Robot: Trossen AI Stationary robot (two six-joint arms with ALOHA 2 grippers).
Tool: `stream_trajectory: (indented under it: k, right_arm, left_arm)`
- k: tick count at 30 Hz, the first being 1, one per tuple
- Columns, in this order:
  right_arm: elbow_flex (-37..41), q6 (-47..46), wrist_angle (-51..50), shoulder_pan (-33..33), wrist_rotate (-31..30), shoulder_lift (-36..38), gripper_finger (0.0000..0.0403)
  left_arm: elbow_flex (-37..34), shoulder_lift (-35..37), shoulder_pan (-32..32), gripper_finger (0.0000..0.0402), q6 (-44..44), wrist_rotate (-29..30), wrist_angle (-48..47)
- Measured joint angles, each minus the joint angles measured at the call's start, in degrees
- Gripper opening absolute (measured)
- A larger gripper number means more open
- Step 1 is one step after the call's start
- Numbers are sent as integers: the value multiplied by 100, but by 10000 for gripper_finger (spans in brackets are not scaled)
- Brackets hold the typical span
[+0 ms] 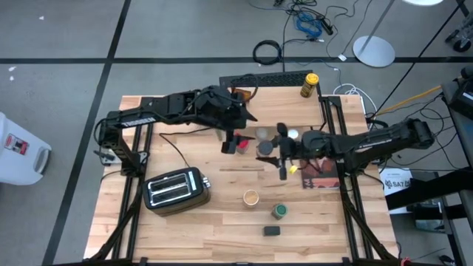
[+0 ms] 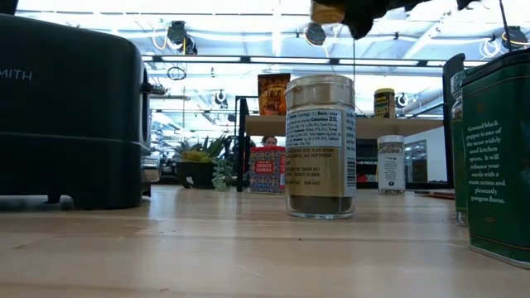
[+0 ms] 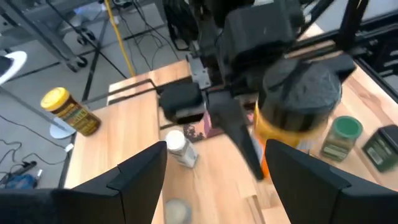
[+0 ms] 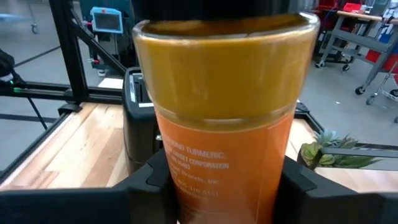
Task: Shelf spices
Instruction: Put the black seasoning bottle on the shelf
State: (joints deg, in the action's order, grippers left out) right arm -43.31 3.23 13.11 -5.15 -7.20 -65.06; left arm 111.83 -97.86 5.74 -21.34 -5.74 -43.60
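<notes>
- Right gripper grips an orange turmeric jar, fingers pressed against both its sides.
- Left gripper hangs above the table, fingers spread wide, empty.

The orange jar reads "TURMERIC", the green tin "Ground black pepper", the toaster "MITH"
</notes>
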Motion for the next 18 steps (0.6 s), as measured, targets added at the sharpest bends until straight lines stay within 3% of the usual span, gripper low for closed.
stream_trajectory:
  k: [5, 8, 18]
  right_arm:
    - [-2, -1, -368, -77, -40, 629, 151]
    - [-2, -1, -502, -149, -39, 914, 151]
    - [-2, -36, -1211, -299, -230, 1424, 151]
  left_arm:
    - [-62, 3, 225, 281, 106, -279, 186]
    - [-406, 13, 369, 281, 273, -648, 830]
    - [-1909, 0, 525, 281, 597, -1059, 3139]
